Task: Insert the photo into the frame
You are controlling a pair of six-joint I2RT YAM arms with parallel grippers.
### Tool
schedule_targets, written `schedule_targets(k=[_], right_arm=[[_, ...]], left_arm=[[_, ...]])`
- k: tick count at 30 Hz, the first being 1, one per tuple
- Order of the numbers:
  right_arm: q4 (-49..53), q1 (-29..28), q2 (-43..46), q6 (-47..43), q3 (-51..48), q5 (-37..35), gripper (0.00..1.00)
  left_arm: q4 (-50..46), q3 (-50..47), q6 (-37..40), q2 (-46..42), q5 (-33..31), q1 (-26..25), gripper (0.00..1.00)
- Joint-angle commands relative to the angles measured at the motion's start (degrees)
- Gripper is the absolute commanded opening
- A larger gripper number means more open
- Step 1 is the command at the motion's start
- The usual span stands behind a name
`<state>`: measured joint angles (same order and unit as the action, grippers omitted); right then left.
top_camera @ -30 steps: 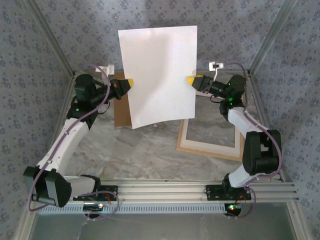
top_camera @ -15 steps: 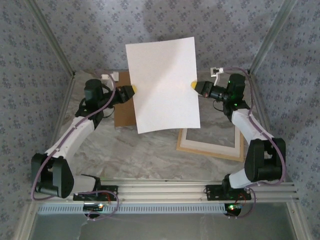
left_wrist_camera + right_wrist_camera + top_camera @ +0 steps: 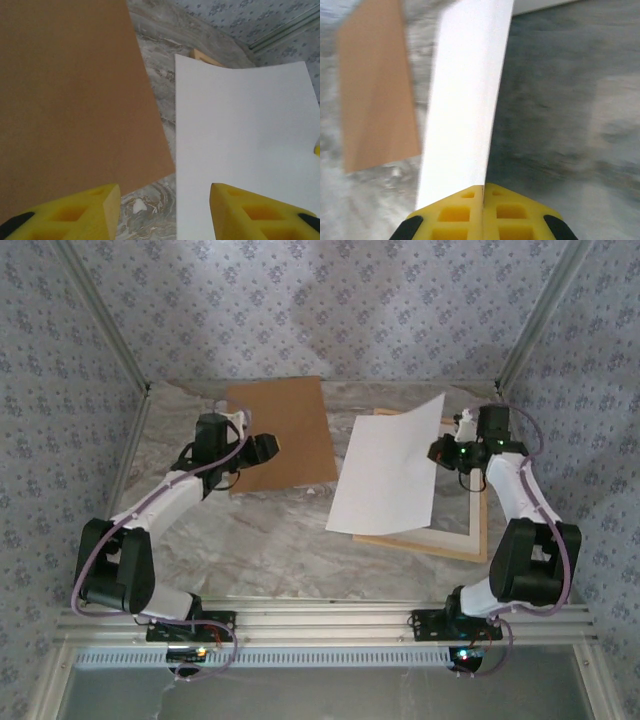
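Photo [image 3: 388, 475]: one thin rectangular sheet, showing its plain white side in every view, the printed face turned away. Location: hanging at a tilt over the left part of the frame [image 3: 425, 537], on the right half of the marble-patterned table [image 3: 260, 530]. Whether its low edge is touching the frame cannot be told.

Orientation: the long axis is running from near-left to far-right in the top view. The far right corner is riding highest and the near short edge is sloping down toward the frame's front rail.

Handling, as judged: light, limp and bowing slightly under its own weight. It is likely creasing or smudging easily, so the hold is best kept on the margin at an edge, away from the picture area.

Right gripper [image 3: 441, 449]: its yellow fingers [image 3: 455, 214] are pressing fully together on the photo's right long edge, and the sheet is rising edge-on from between them in the right wrist view [image 3: 465, 95].

Left gripper [image 3: 266, 447]: its jaws are standing partway apart with nothing between them. It is hovering over the left half of the brown backing board [image 3: 280, 430], just left of the sheet [image 3: 240, 145].
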<state>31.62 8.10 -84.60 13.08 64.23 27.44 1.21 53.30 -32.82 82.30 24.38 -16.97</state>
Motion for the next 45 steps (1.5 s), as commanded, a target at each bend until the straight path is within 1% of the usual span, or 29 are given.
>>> schedule_targets(k=[1,5,17,20,30,35,45], right_arm=[[9.52,1.53,-2.98,-6.23,3.57,-12.45,0.0],[10.4,2.56,-5.28,-7.38,6.17,-14.78,0.0],[4.75,5.31,-6.72,-3.65,5.06,-11.6,0.0],[3.92,5.43,-6.97,-3.34,4.9,-11.8,0.0],[6.0,6.36,-9.21,-5.71,6.71,-12.48,0.0],[7.45,6.4,-10.35,-7.14,8.46,-14.49,0.0],[8.24,6.58,-11.68,-7.43,10.55,-15.6,0.0]], left_arm=[[-1.8,1.02,3.16,0.34,-1.87,-0.86,0.51],[-2.3,1.13,3.99,1.09,-1.31,-1.44,0.54],[-1.67,0.76,3.81,1.83,-1.26,-2.1,0.55],[-1.88,1.1,3.81,2.03,-1.35,-2.19,0.55],[-2.0,1.12,3.9,2.25,-1.54,-2.28,0.55],[-2.48,1.45,4.14,2.34,-1.56,-2.34,0.56],[-2.77,1.52,4.34,2.58,-1.6,-2.37,0.56]])
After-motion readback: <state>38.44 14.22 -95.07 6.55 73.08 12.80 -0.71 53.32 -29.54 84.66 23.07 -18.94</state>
